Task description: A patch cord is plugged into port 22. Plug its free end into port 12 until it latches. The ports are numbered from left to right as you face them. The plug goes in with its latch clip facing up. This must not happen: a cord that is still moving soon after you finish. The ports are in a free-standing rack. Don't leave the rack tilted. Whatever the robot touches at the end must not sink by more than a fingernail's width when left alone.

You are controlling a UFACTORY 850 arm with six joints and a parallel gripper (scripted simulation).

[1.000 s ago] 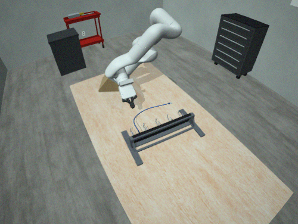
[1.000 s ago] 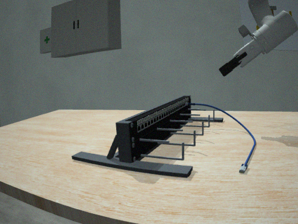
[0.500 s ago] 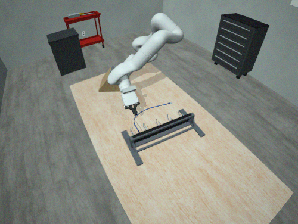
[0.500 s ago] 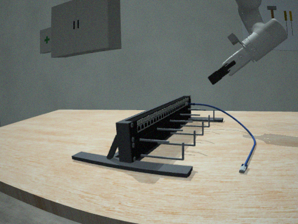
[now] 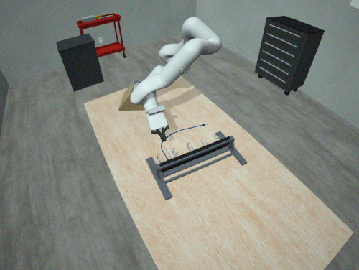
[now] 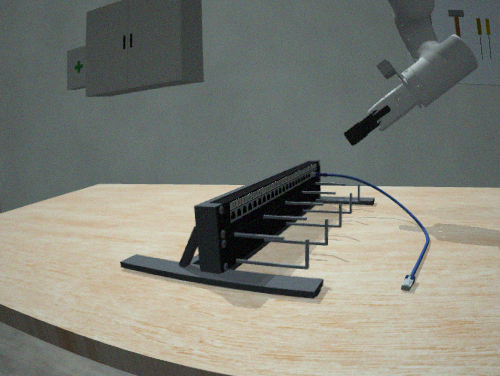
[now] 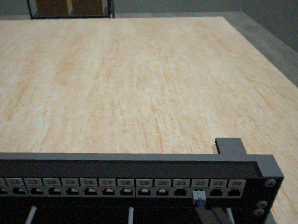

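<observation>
Still to do, by the look of it: nearly everything past the starting state. Already in place at port 22, near the right end of the black, grey-footed metal rack [image 5: 197, 151] [image 6: 210, 240] [image 7: 150, 158]: the fixed plug [image 7: 199, 195] of the thin blue patch cord [image 5: 183, 129] [image 6: 427, 240] [image 7: 201, 203]. Not yet in port 12 [image 7: 18, 191]: the small, pale, boxy free plug [image 5: 204, 124] [image 6: 410, 283], lying in front of the rack on the pale wooden table [image 5: 233, 215] [image 6: 400, 340] [image 7: 150, 75], at the end of a wide curve of cord. Too small to read there: which way its latch clip faces.

Shut to the narrowest, with nothing between the fingers, and well above the table: the black-fingered gripper [image 5: 164, 139] [image 6: 351, 139]. Standing on both feet, with no plain tilt: the rack.

Left, in likely order: open up, reach the free plug, grip it, turn the clip upward if need be, carry it to port 12, push gently until latched without tipping the rack, then release and let the cord settle.

Pincer [image 5: 164, 138] [image 6: 352, 138] lower, nearer the rack [image 5: 195, 154] [image 6: 210, 240] [image 7: 270, 167], arm [image 5: 169, 73] [image 6: 440, 65] reaching farther forward.
</observation>
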